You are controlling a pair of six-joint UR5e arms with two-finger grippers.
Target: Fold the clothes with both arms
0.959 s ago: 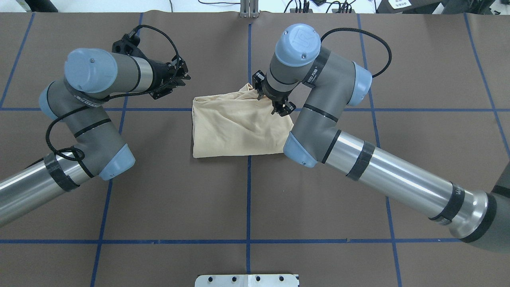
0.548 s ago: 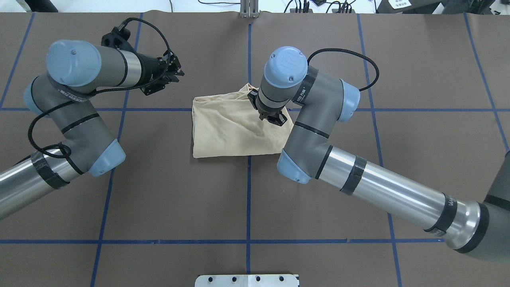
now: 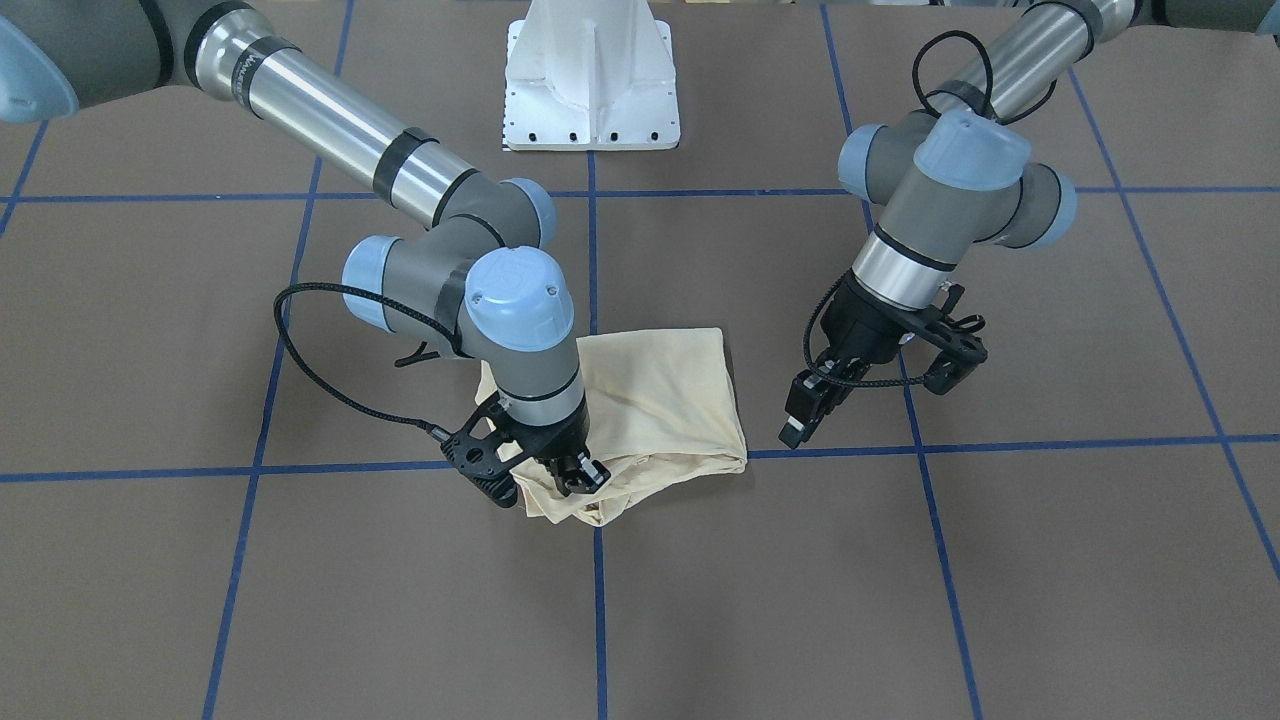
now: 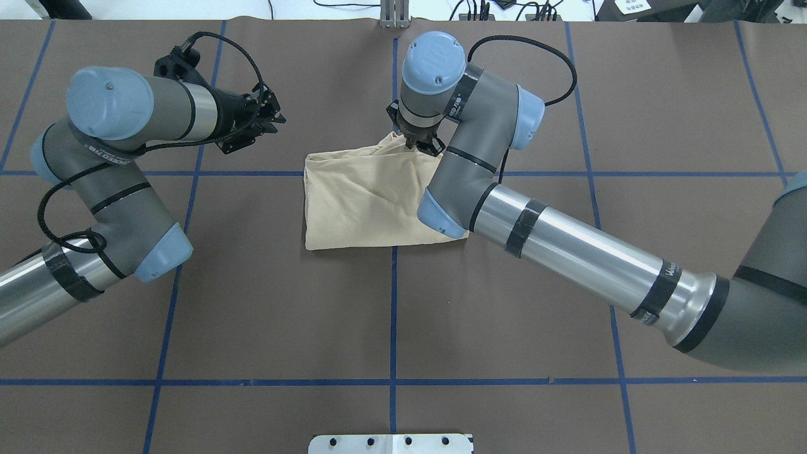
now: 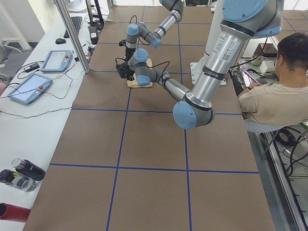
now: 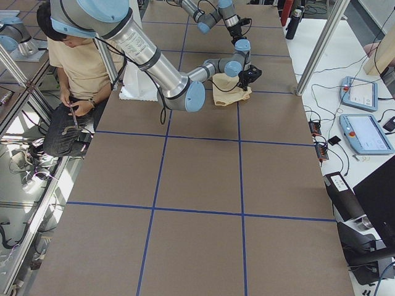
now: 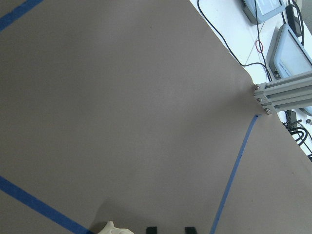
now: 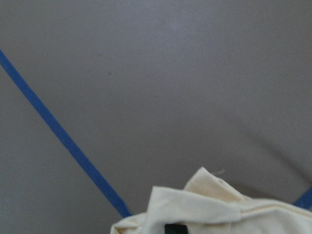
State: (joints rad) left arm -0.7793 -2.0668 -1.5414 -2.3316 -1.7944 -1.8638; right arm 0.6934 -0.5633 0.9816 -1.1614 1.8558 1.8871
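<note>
Seemingly far along: has the T-shirt (image 4: 365,202) down to a compact pad mid bench (image 4: 391,315), grips its 1 o'clock corner in the jaws of the right arm (image 4: 567,239), holds those of the left arm (image 4: 126,208) parted and empty at 10 o'clock, and likely lacks a final fold.

Cream-yellow cloth on a brown table with blue lines.
The T-shirt (image 4: 359,202) is plain pale cream-yellow. The table cover (image 4: 284,315) is dull brown, crossed by a grid of blue tape lines (image 4: 504,381). The left arm (image 4: 120,208) and right arm (image 4: 567,252) are silver-grey with light-blue joint caps. The left gripper (image 4: 274,118) and right gripper (image 3: 578,476) are black, and the pedestal base (image 3: 592,80) is white.
</note>
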